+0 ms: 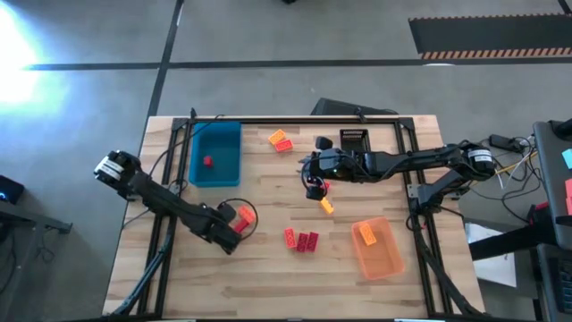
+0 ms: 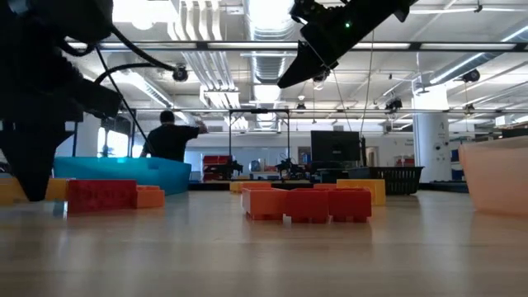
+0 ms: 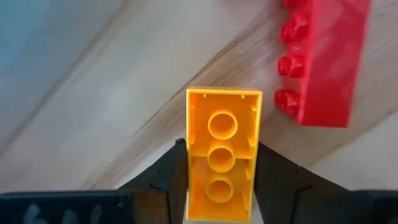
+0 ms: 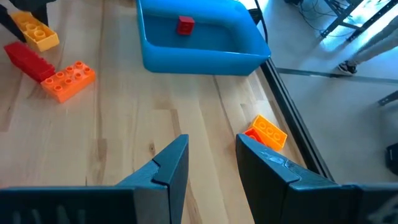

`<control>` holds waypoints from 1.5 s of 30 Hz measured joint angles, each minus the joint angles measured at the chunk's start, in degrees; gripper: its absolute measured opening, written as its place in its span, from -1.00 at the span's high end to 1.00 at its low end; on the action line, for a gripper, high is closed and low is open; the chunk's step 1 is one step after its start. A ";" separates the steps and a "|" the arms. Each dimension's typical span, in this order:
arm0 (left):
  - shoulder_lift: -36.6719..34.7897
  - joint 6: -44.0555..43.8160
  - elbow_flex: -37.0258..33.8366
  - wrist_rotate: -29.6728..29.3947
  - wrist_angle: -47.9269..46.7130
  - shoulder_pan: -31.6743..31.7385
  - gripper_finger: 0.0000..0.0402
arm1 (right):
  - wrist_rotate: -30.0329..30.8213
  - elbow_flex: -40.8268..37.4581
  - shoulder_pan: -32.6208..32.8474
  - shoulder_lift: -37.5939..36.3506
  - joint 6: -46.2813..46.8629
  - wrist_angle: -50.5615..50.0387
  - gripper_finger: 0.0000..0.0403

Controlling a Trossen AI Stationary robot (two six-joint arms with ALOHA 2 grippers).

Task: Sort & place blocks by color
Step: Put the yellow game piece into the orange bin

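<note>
We see the wooden tabletop (image 1: 268, 268) bounded by a dark rail frame along its back and sides, with a wide bare stretch of wood along the near edge and more open wood in the middle between the two arms. The blue tray (image 1: 217, 154) sits at the back left against the rail, one red block (image 1: 207, 162) inside it; the translucent orange tray (image 1: 378, 248) lies front right with an orange block (image 1: 366, 236) in it. The left pincer (image 3: 222, 177) is down at the tabletop left of centre, its two dark fingers set against the long sides of a yellow block (image 3: 222, 155) that lies studs-down, with a red brick (image 3: 320, 59) just beside it. The right pincer (image 4: 212, 155) hangs above the middle of the tabletop, fingers apart and holding nothing. A cluster of red blocks (image 1: 301, 240) rests near the centre front, and two orange blocks (image 1: 281, 139) lie near the back rail.
</note>
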 joint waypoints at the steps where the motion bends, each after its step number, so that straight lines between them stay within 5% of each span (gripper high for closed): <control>1: -0.58 0.12 0.27 -0.19 -1.02 0.00 0.38 | -0.76 -0.01 0.00 0.00 -0.03 0.00 0.39; 10: -10.24 4.24 2.13 -9.61 -4.08 -0.02 0.38 | -5.95 -0.55 0.02 0.00 0.00 0.90 0.39; 18: -18.22 15.64 4.09 -22.38 -1.00 -0.02 0.38 | -12.71 -4.96 0.02 0.00 -0.77 12.04 0.39; 23: -21.50 32.89 3.19 -28.43 12.37 -0.04 0.38 | -15.00 -8.61 0.00 0.00 -1.46 21.84 0.39; 32: -22.16 63.92 0.21 -30.39 40.17 0.09 0.38 | -26.60 -16.08 0.02 0.00 -0.77 44.71 0.39; 39: -21.57 76.54 -7.05 -31.17 61.83 1.38 0.38 | -29.34 -21.76 0.44 -0.02 0.49 61.97 0.39; 45: -21.55 80.85 -13.02 -31.19 76.16 3.66 0.38 | -29.34 -21.68 0.42 0.00 3.45 63.02 0.39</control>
